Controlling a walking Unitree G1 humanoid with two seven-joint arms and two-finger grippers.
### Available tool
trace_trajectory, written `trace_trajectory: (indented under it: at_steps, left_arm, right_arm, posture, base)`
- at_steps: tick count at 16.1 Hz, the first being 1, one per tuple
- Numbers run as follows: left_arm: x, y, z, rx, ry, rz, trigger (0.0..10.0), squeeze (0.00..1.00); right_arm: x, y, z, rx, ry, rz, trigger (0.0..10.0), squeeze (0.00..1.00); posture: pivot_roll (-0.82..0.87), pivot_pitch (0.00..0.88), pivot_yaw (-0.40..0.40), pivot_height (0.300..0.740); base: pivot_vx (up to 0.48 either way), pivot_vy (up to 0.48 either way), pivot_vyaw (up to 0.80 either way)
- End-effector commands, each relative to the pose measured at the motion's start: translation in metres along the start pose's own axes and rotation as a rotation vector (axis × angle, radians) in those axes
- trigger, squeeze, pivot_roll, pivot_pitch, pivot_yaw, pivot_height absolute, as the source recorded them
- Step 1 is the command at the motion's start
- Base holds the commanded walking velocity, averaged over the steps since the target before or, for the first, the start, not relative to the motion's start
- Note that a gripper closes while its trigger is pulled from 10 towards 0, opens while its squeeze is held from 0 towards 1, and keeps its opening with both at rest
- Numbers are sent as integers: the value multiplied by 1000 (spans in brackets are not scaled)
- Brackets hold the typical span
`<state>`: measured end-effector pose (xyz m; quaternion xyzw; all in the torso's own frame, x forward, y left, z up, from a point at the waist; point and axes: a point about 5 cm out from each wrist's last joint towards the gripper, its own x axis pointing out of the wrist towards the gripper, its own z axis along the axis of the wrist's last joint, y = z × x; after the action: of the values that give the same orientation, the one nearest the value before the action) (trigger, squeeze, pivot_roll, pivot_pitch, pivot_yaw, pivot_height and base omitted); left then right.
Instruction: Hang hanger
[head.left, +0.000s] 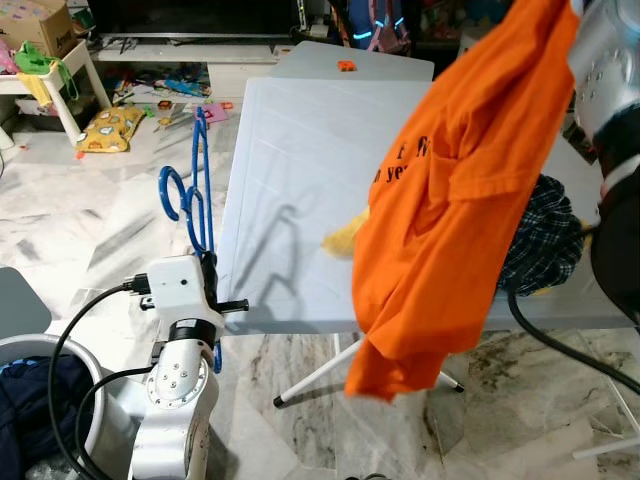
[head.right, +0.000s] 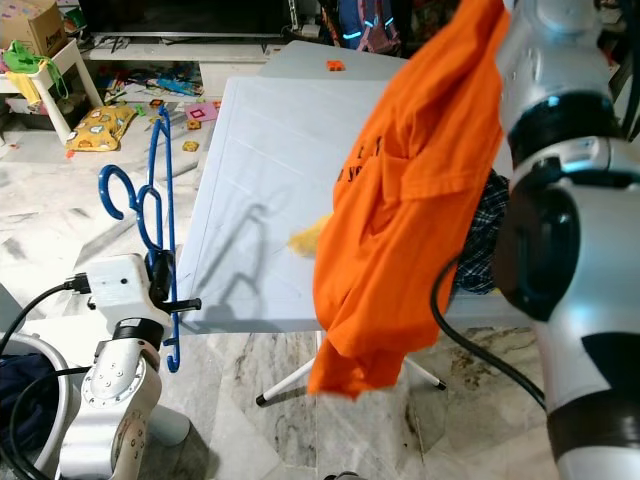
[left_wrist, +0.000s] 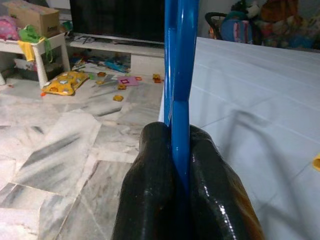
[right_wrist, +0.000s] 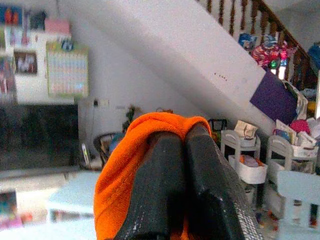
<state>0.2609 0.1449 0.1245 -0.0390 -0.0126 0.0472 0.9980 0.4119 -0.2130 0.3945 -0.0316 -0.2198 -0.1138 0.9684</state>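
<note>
A blue plastic hanger (head.left: 193, 190) stands upright at the left edge of the white table (head.left: 300, 170), its hook curling to the left. My left gripper (left_wrist: 179, 150) is shut on the hanger's lower bar, low and left of the table corner. An orange T-shirt (head.left: 455, 200) with dark lettering hangs in the air over the table's right half, its hem below the table's front edge. My right gripper (right_wrist: 184, 142) is raised high and shut on the top of the orange shirt, with the cloth bunched around the fingers.
A dark plaid garment (head.left: 545, 235) and a yellow cloth (head.left: 345, 235) lie on the table behind the shirt. A basket with dark clothes (head.left: 40, 400) stands at lower left. Toys (head.left: 110, 128) litter the marble floor at the back left, near a TV stand.
</note>
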Motion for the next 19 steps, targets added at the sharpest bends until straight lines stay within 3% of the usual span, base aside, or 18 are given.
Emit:
trace_trajectory:
  at_steps: [1, 2, 5, 6, 7, 8, 9, 10, 12, 15, 19]
  left_arm:
    - [2, -6, 4, -4, -15, -12, 10000, 0]
    - [3, -12, 4, -3, -15, -40, 10000, 0]
    - [4, -14, 1, -5, -4, -54, 10000, 0]
    - [4, -13, 0, -6, 3, -56, 10000, 0]
    - [4, -14, 0, -6, 3, -57, 10000, 0]
    - [5, -14, -1, -7, 10, -72, 10000, 0]
    - [6, -15, -2, -6, 13, -78, 10000, 0]
    - [6, -15, -3, -7, 18, -87, 10000, 0]
    - [7, -17, -4, -8, 23, -110, 10000, 0]
    - [7, -18, -7, 0, 39, -148, 10000, 0]
    - [7, -14, -11, 0, 67, -147, 10000, 0]
  right_arm:
    - [-5, 6, -21, -81, 57, 54, 10000, 0]
    - [-24, 20, -72, -203, 197, 201, 10000, 0]
    - [-56, 36, -127, -275, 349, 403, 10000, 0]
    - [-76, 46, -151, -306, 409, 564, 10000, 0]
    - [-78, 47, -154, -306, 413, 590, 10000, 0]
    - [-87, 46, -164, -313, 443, 656, 10000, 1000]
    - [-89, 45, -166, -298, 453, 672, 10000, 1000]
    - [-90, 43, -165, -366, 423, 716, 10000, 1000]
    - [-89, 38, -162, -387, 395, 750, 10000, 1000]
    - [-87, 35, -143, -202, 282, 870, 10000, 1000]
    - [-102, 19, -149, -309, 293, 1013, 10000, 1000]
  posture:
    - [-5, 0, -73, 740]
    - [-12, 0, -68, 740]
    - [-20, 0, -63, 740]
    - [-22, 0, -62, 740]
    - [-22, 0, -62, 740]
    - [-36, 0, -56, 740]
    - [-38, 0, -55, 740]
    - [-47, 0, -52, 740]
    - [-56, 0, -45, 740]
    - [-72, 0, -27, 740]
    - [-82, 0, -14, 740]
  base:
    - [0, 0, 0]
    - [0, 0, 0]
    - [0, 0, 0]
    - [0, 0, 0]
    - [0, 0, 0]
    - [0, 0, 0]
    - [0, 0, 0]
    - [0, 0, 0]
    - [0, 0, 0]
    - [0, 0, 0]
    - [0, 0, 0]
